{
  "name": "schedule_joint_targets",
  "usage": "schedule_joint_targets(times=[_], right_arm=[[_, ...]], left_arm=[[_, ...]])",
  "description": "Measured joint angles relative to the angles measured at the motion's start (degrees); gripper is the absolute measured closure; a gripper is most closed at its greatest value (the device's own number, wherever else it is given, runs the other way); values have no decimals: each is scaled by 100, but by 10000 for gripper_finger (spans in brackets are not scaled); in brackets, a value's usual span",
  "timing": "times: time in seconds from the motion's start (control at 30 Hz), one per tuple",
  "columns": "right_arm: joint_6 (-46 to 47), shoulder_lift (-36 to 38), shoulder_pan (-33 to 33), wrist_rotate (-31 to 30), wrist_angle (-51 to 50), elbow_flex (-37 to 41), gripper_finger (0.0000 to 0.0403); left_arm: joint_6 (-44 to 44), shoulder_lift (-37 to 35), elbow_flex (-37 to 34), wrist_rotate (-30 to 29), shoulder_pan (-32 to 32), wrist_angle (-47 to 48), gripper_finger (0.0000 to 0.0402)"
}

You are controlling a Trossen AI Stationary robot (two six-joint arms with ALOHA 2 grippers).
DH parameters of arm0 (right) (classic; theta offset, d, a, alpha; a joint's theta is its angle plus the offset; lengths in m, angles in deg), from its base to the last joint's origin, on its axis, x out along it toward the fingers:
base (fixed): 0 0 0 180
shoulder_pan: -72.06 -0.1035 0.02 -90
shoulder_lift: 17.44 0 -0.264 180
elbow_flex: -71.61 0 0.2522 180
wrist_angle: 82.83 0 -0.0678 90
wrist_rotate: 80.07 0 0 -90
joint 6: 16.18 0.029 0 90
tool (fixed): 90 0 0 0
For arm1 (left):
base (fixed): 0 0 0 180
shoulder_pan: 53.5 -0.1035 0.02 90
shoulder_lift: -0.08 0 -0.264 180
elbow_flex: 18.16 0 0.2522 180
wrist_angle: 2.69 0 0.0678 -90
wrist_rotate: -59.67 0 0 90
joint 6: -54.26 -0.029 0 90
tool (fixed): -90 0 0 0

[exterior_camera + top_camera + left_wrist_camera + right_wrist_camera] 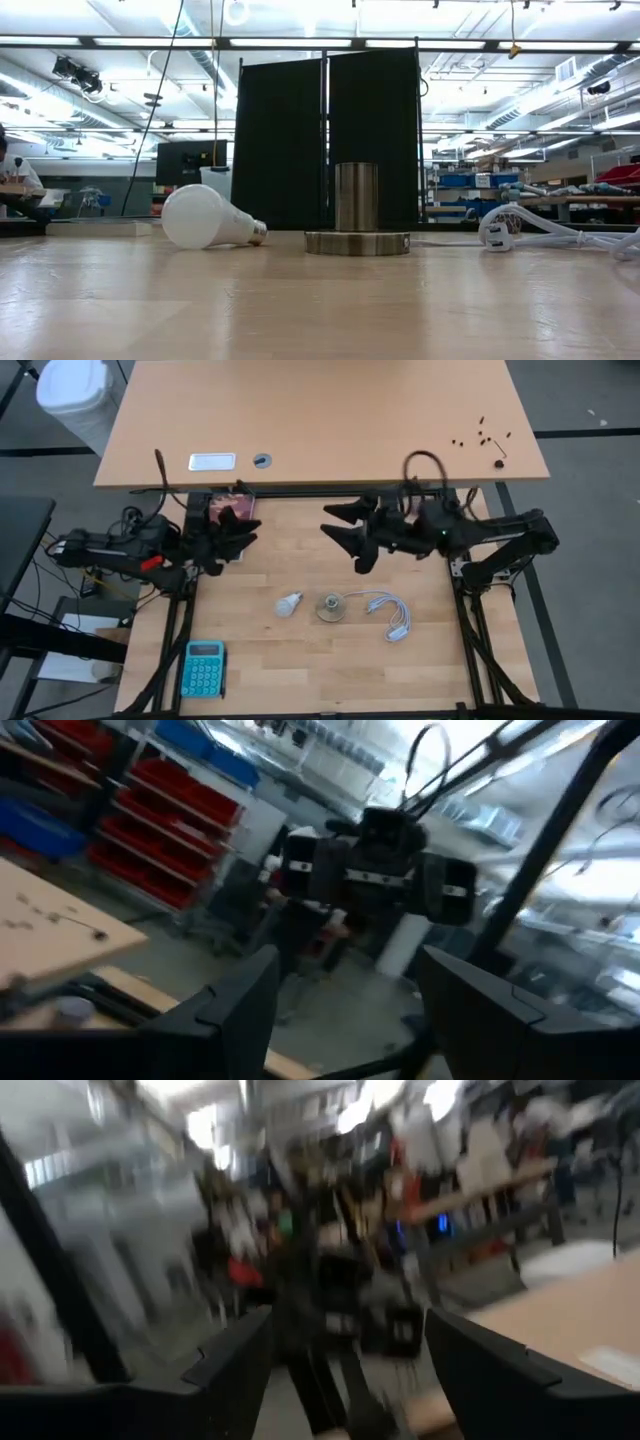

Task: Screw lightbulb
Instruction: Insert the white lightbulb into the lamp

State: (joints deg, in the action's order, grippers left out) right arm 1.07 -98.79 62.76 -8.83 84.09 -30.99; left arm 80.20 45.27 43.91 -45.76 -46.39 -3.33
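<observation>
lightbulb (289,604): laid on its side on the table (300,670), just beside the socket disc (331,607) | left gripper (243,530): held at the far left edge, fingers spread, nothing gripped | right gripper (340,531): raised behind the bulb, fingers parted, empty

A light wooden table (330,650) stands under long ceiling strip lights (300,42). Beyond it, at twelve o'clock, two black partition panels (330,135) rise. A second tan tabletop (320,420) lies at twelve o'clock, a white bin (72,395) at ten. Red and blue storage bins (150,830) line shelving.
</observation>
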Motion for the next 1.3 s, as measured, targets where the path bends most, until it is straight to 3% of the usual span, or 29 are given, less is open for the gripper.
schedule_joint_targets(times=[0.13,0.27,0.5,0.8,0.93,1.17,1.3], right_arm=[[-253,15,70,201,-1110,-390,143],[-126,75,140,201,-944,-461,149],[-219,101,137,210,-381,-474,151],[18,88,236,59,-235,-470,154],[-329,88,274,50,-292,-468,154],[-717,88,389,46,-529,-468,155],[-684,84,482,39,-848,-464,156]], left_arm=[[-603,366,463,-480,0,168,160],[-713,593,920,-1110,-3,127,160],[-1692,875,1157,-1088,2,-780,160],[-1196,1086,1172,-1089,-36,-1039,160],[-1177,1045,1609,-1093,-87,117,160],[-1139,1256,3163,-1133,-82,3447,160],[-848,1314,3673,-1146,-74,4964,160]])
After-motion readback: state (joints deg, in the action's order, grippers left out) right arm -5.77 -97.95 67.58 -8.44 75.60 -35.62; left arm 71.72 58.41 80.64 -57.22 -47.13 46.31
